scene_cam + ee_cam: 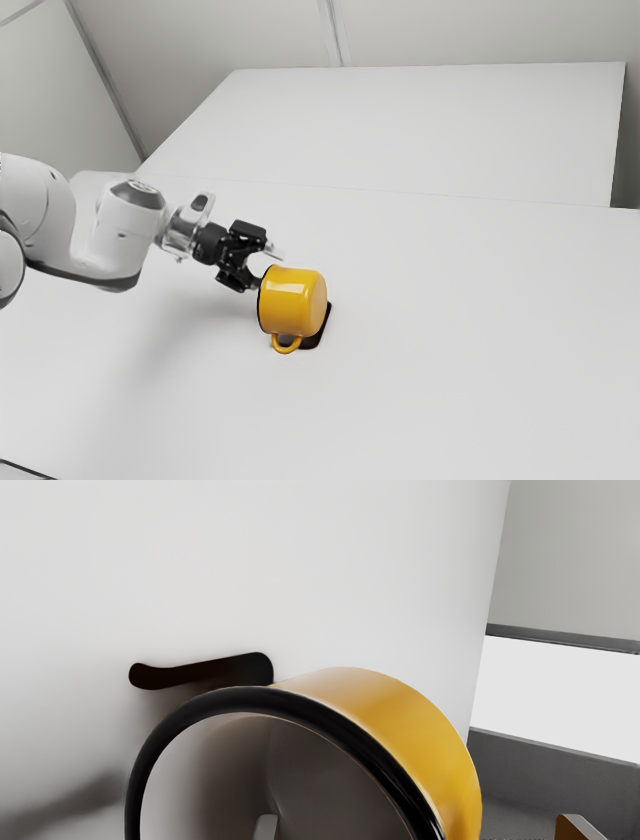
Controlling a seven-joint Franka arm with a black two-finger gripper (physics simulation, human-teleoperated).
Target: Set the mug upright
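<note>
Mug (295,300) is on its side on the table (450,330), not upright. Going left to right in the exterior view: arm (125,225) comes in, then the gripper (420,828), right at the mouth. Fingers are apart, nothing clamped. Wrist view has 1 finger inside the mouth, 1 outside, with the wall between them and a gap to the outer finger. Next across is the black rim (262,302), facing the gripper, then the yellow body, base toward the exterior view's right. Handle (287,347) sticks out on the near side. Dark patch (318,328) by the mug: shadow or flat object, can't tell.

Step in hand, my read: grasp on the wall. Next: close on it, check the hold, then lift a bit and rotate so the mouth goes up, base down. Lower flat, release. Risks: round body rolls if nudged, rim slips mid-turn, handle snags the table.
</note>
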